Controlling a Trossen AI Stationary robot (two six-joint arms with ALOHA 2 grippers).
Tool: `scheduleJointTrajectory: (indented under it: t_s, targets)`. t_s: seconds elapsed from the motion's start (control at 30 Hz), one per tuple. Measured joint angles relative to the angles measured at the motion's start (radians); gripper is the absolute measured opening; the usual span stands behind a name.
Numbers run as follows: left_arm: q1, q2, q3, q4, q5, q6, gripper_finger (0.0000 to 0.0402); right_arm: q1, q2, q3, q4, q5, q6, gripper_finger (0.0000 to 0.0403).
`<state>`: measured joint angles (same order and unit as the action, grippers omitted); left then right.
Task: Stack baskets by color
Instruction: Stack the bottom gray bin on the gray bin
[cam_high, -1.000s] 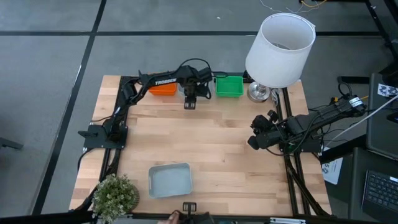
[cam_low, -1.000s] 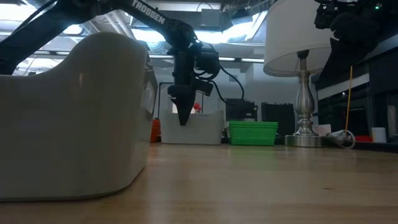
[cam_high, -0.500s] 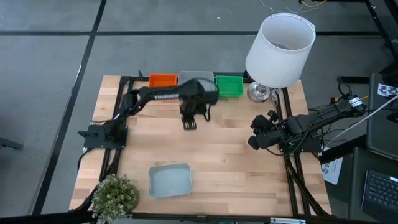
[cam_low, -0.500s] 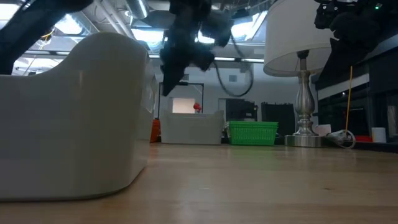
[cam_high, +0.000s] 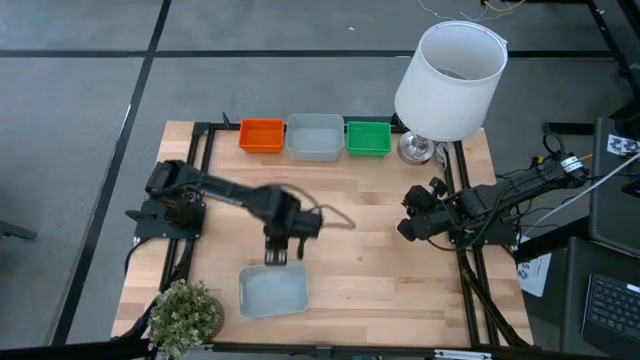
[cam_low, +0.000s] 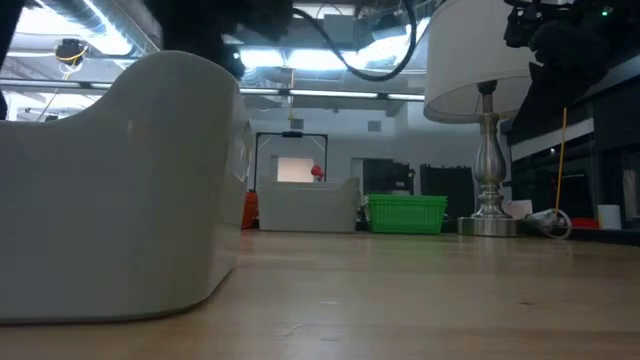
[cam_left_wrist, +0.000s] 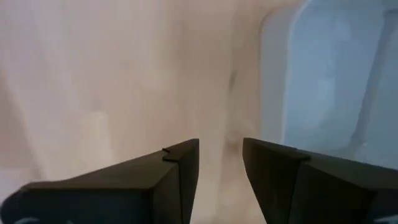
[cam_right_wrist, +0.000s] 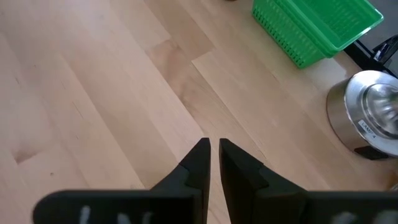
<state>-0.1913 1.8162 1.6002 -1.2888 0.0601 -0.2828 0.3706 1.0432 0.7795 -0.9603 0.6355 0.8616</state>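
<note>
Bench contents: one orange basket (cam_high: 262, 135), one green basket (cam_high: 368, 138), two grey-blue baskets (cam_high: 314, 137) (cam_high: 273, 289), one lamp (cam_high: 447, 80), one potted plant (cam_high: 186, 313), two claws (cam_high: 280, 255) (cam_high: 405, 228).

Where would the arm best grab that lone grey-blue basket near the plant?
Probably by pinching one thin wall of the grey-blue basket, likely its far rim, coming straight down. It lies flat and open-topped, and the left gripper, empty, hangs just above that edge.

no readable text, only a tiny illegible label on the lamp base (cam_right_wrist: 371, 121)
</note>
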Motion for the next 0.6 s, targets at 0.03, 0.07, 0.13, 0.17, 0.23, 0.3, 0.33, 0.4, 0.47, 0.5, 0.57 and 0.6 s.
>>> scheduleJointTrajectory:
  t_s: [0.03,0.07,0.13,0.17,0.23,0.3,0.33,0.4,0.47,0.5,0.57,0.6]
  targets:
    - [-0.024,-0.009,-0.035,0.045,-0.007,-0.027,0.0116,0.000,0.001,0.000,0.000,0.000,0.000,0.0037]
    - [-0.046,-0.012,-0.062,0.078,-0.015,-0.055,0.0116,0.000,0.001,0.000,0.002,0.000,0.000,0.0037]
    - [-0.082,-0.013,-0.104,0.107,-0.039,-0.119,0.0116,0.000,0.002,0.000,0.006,0.000,0.000,0.0037]
    - [-0.096,-0.012,-0.120,0.108,-0.050,-0.148,0.0116,0.000,0.003,0.000,0.007,0.000,0.000,0.0037]
    - [-0.119,-0.013,-0.148,0.138,-0.054,-0.196,0.0116,0.000,0.002,0.000,0.007,0.000,0.000,0.0037]
    - [-0.135,-0.012,-0.170,0.168,-0.050,-0.235,0.0116,0.000,0.002,0.000,0.007,0.000,0.000,0.0037]
    - [-0.143,-0.012,-0.173,0.171,-0.050,-0.250,0.0116,0.000,0.002,0.000,0.007,0.000,0.000,0.0037]
    - [-0.157,-0.012,-0.173,0.193,-0.046,-0.265,0.0116,0.000,0.002,0.000,0.007,0.000,-0.001,0.0037]
    - [-0.169,-0.012,-0.173,0.206,-0.044,-0.266,0.0116,0.000,0.002,0.000,0.007,0.000,-0.001,0.0037]
    - [-0.175,-0.012,-0.173,0.218,-0.042,-0.266,0.0116,0.000,0.002,0.000,0.006,0.000,-0.001,0.0037]
    - [-0.183,-0.012,-0.173,0.244,-0.040,-0.269,0.0116,0.000,0.002,0.000,0.007,0.000,-0.001,0.0037]
    - [-0.186,-0.012,-0.173,0.247,-0.041,-0.277,0.0116,0.000,0.002,0.000,0.007,0.000,0.000,0.0037]
